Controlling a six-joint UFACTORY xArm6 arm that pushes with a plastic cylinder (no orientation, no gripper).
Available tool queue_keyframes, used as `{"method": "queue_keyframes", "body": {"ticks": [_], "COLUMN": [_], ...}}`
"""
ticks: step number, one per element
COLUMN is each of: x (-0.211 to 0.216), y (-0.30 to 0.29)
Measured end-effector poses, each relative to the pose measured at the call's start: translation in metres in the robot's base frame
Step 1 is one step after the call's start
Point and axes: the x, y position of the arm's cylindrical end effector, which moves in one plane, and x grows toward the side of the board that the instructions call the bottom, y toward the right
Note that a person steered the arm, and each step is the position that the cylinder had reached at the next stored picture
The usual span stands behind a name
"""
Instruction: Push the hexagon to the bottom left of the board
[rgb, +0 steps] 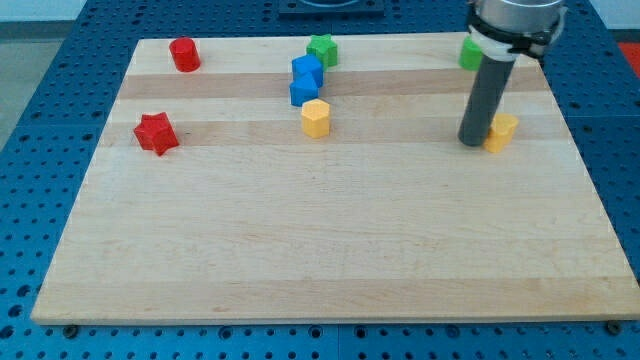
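A yellow hexagon block (315, 118) sits on the wooden board (330, 250) a little left of centre in the upper part of the view. My tip (472, 141) rests on the board at the upper right, touching the left side of another yellow block (501, 131) whose shape I cannot make out. The hexagon lies well to the left of my tip.
Two blue blocks (305, 80) stand stacked close together just above the hexagon, with a green star (322, 49) above them. A red cylinder (184, 54) sits at top left and a red star (156, 133) at left. A green block (469, 53) is partly hidden behind the rod.
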Motion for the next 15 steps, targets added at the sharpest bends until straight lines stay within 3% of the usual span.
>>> {"method": "queue_keyframes", "body": {"ticks": [3,6,9,15], "x": [-0.006,-0.065,-0.066,0.031], "y": [-0.002,-0.085,-0.176,-0.227]}}
